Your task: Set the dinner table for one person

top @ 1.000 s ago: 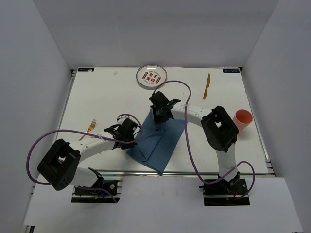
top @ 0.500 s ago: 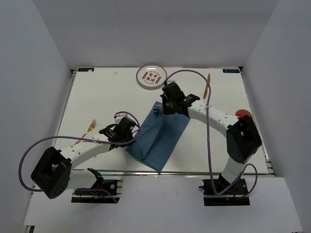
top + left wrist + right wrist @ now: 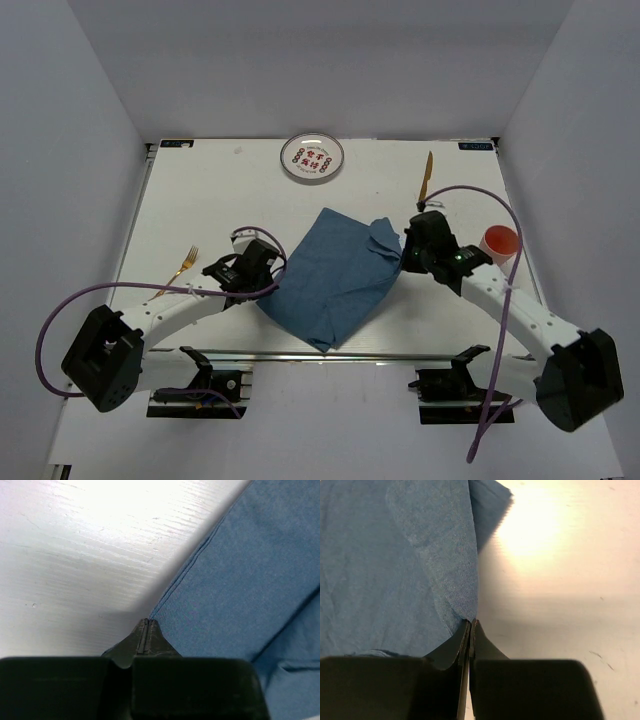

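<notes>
Red characters on plate, corner labels illegible

White walls on 3 sides

Top cam: bright, even, sharp. Wrist cams: glare on dinner table, soft shadow along placemat edge, fg slightly blurred.

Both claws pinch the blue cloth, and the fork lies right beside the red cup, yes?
No: the top view shows the fork at the left, far from the red cup. The left gripper and right gripper do pinch the blue cloth.
</notes>
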